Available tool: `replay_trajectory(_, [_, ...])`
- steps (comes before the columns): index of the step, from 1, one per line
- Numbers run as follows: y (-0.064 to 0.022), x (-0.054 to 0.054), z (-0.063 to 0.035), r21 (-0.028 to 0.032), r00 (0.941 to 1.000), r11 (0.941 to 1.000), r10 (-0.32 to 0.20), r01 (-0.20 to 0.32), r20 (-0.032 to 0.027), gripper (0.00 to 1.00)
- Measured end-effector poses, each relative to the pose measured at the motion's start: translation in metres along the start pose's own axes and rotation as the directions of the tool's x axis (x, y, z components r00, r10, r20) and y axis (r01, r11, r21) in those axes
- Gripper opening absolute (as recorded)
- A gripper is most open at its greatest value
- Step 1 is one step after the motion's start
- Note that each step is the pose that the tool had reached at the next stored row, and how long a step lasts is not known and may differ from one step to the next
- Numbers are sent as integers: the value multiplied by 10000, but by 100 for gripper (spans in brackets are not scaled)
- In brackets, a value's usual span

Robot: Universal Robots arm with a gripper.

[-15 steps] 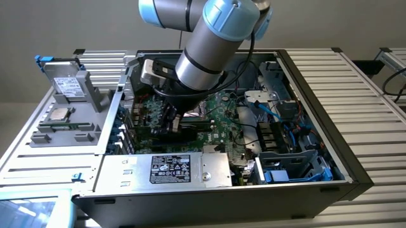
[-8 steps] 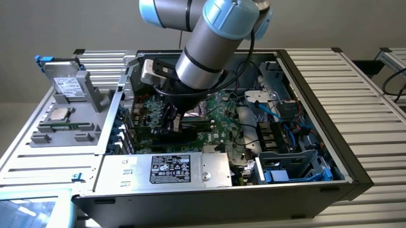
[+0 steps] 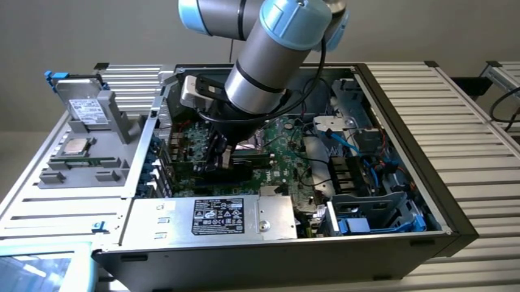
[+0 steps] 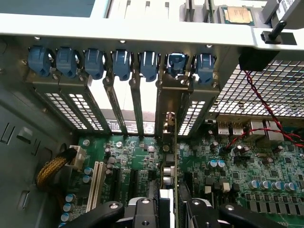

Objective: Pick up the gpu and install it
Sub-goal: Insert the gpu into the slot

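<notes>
**Card held edge-on over the expansion slots**

Here, nearest the wrist camera, the gripper (image 4: 167,209) is clamped on the gpu (image 4: 174,156), its black fingers (image 4: 202,211) pressing either face of the card, which stands on edge and runs straight away from the lens. Seen from outside, the arm (image 3: 264,58) reaches down into the open computer case (image 3: 406,176), and the gripper (image 3: 223,152) sits low over the motherboard (image 3: 281,155), left of the case's centre.

Beyond the fingers, the motherboard (image 4: 247,166) spreads out green, with a white slot (image 4: 96,185) off at nine o'clock from the card. Further on, the card's silver bracket (image 4: 167,102) rises at twelve o'clock into the row of rear slot openings, below the blue retaining clips (image 4: 176,64).

Judging by this, seating is in hand. Doing it well means keeping the card upright and square to its slot, the bracket tracking cleanly in its opening, and pressing evenly along the edge, not rocking one end in first.
</notes>
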State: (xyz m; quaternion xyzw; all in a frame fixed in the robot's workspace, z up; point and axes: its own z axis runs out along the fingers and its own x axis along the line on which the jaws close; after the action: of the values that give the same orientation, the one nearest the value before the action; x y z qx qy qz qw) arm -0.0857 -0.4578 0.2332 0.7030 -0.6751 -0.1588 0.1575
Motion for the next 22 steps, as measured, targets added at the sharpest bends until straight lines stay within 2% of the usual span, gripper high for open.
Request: replay_trajectory(22, [0,0,0,9,10000,10000,0,0,1,28])
